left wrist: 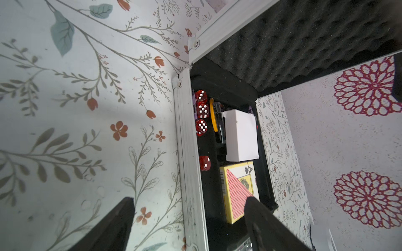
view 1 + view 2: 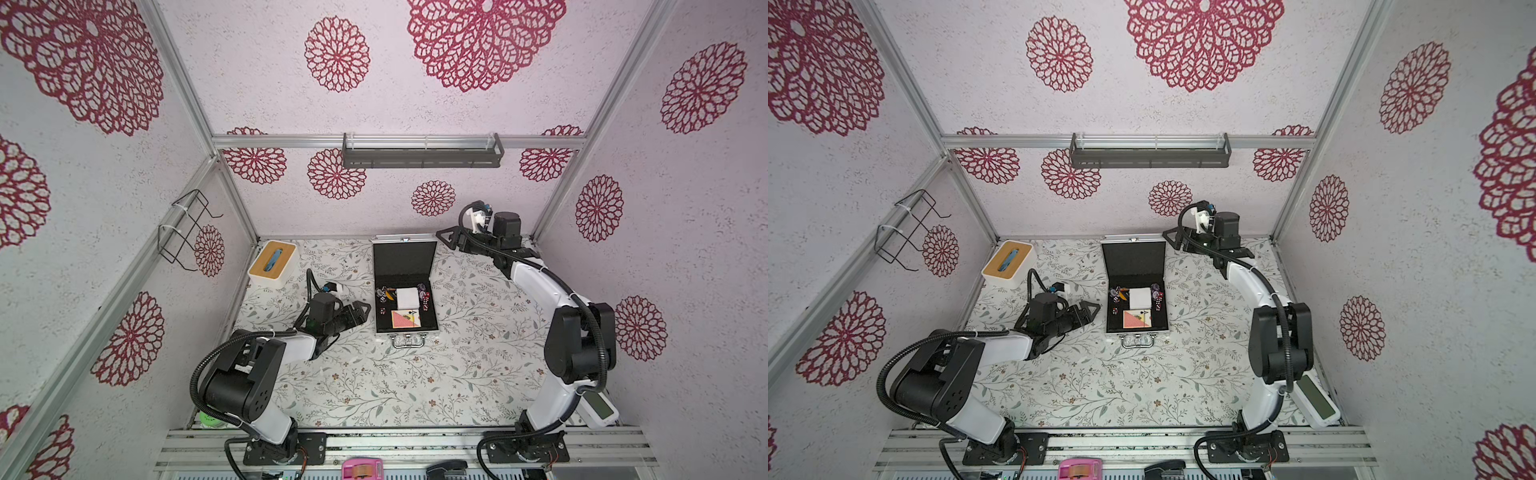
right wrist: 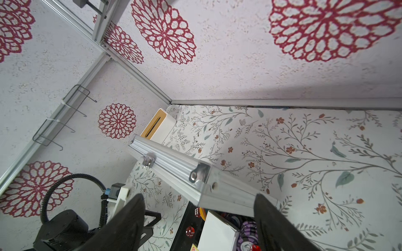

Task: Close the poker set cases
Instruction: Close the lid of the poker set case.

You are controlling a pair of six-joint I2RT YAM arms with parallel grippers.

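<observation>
- Poker set case (image 2: 405,259) sits mid-counter (image 2: 415,386), open, with its lid raised, in both top views.
- Left end effector (image 1: 189,198) is spread wide and empty, just beside the case's left wall. Its wrist view resolves red dice (image 1: 201,128), a small white box (image 1: 240,134) and a card deck (image 1: 237,191) in the base.
- Right end effector (image 3: 199,195) is wide, at the lid's top right corner; contact unclear. Only its wrist view shows the lid's latch catches (image 3: 149,159).

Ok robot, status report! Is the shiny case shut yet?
Left gripper open beside poker set case. Right gripper open at its lid corner. Case open, lid up. Nothing seen blocking.
</observation>
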